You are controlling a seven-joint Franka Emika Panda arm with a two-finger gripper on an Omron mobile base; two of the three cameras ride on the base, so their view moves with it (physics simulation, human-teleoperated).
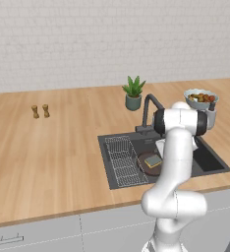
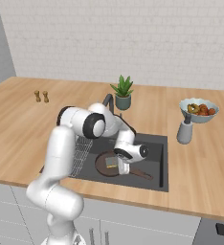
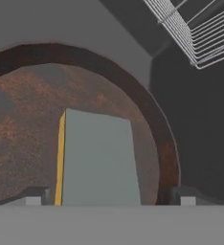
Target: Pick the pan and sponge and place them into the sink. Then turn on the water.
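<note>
Sponge [image 3: 98, 160]: lying in pan [image 3: 28, 139], inside sink [image 1: 213, 162].
Jaws: hanging apart, straddling sponge.
Rack [image 3: 200, 28]: sitting at 1 o'clock in the hand view.

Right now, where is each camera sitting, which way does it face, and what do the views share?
Left base view: behind the arm's left, looking forward and down at the sink; white arm at lower right.
Right base view: behind its right, same counter; arm at lower left, claw over the pan.
Hand view: on the hand, looking down at the sponge; fingertips at bottom.
Shared: sponge in pan, wire rack.
</note>
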